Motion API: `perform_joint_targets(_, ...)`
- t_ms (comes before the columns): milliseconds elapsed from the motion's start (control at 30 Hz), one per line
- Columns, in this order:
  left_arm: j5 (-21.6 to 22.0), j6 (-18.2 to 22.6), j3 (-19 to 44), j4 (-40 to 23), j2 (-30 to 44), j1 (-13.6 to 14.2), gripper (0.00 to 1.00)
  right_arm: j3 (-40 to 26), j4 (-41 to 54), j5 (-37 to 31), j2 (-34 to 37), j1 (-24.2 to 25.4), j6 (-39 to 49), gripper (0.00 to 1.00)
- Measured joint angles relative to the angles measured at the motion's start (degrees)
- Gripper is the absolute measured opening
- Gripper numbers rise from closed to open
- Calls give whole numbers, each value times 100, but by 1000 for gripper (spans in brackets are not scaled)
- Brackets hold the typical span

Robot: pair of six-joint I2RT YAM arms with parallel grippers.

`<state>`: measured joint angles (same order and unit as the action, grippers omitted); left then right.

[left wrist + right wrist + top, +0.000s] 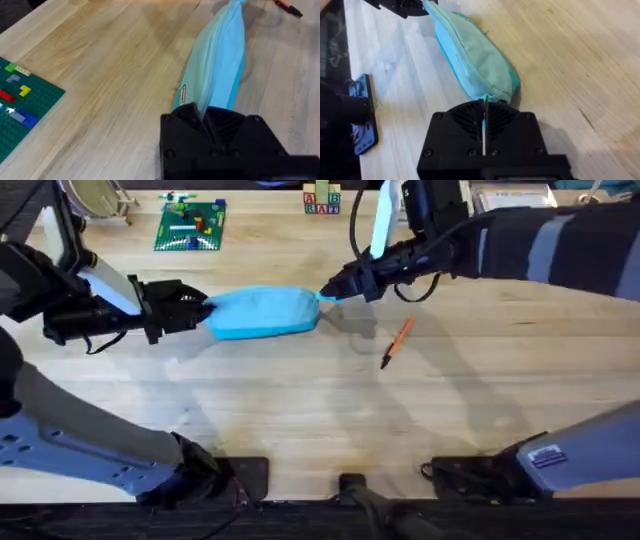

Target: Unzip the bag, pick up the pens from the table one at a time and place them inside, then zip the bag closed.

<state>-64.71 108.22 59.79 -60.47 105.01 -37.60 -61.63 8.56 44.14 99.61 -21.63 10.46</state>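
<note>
The light-blue bag (pixel 262 312) lies on the table (pixel 300 410), stretched between both grippers. My left gripper (pixel 200 308) is shut on the bag's left end; in the left wrist view the bag (pixel 220 65) runs away from the fingers (pixel 205 120). My right gripper (pixel 328 293) is shut on the bag's right end, and in the right wrist view a thin light tab at the end of the bag (pixel 475 55) is pinched between its fingers (pixel 483 112). One orange pen (pixel 398 341) with a black tip lies on the table to the right of the bag; its tip (pixel 287 5) shows past the bag.
A green baseplate (pixel 190 225) with small bricks lies at the back left, also seen as a green baseplate (pixel 20 105) beside the left arm. Letter blocks (pixel 321 200) stand at the back middle. A round object (pixel 95 195) sits at the far back left.
</note>
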Motion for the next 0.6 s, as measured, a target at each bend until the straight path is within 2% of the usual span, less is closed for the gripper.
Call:
perform_joint_targets(267, 2, 0, 0, 0, 0, -4, 42, 0, -282, -72, -2, -337, -112, 32)
perform_joint_targets(600, 2, 0, 0, 0, 0, -4, 42, -18, -1135, -32, -2, -546, -507, 32)
